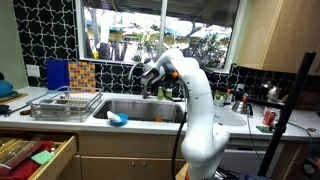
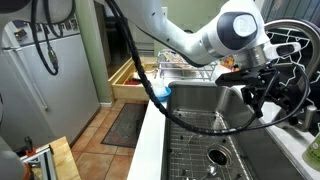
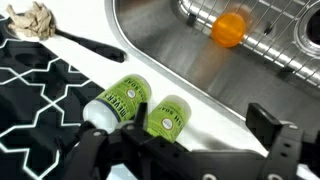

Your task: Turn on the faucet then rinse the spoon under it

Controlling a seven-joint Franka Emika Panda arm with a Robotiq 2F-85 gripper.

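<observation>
The steel sink [image 1: 140,108] is set in the middle of a light counter [image 1: 240,122] beneath a window, as is seen in an exterior view. The white arm [image 1: 195,100] is raised from the counter's front edge and bent over the basin toward the window. A wire dish rack [image 1: 65,104] is placed at 9 o'clock of the sink, and a blue bowl [image 1: 118,119] is laid on the front rim.

The faucet [image 2: 297,98] is seen in an exterior view as a silver arched spout at the back of the sink, close to the gripper [image 2: 255,88], and whether the two are touching cannot be told.

In the wrist view the fingers [image 3: 278,138] are spread wide with nothing held between them. Two green-labelled bottles [image 3: 120,100] are laid side by side on the rim at 12 o'clock of the gripper. An orange round object [image 3: 230,28] is found in the basin at 1 o'clock. A dark long-handled utensil [image 3: 90,42] is laid at 11 o'clock, its end against a crumpled cloth [image 3: 30,20]. Whether it is the spoon cannot be told.
</observation>
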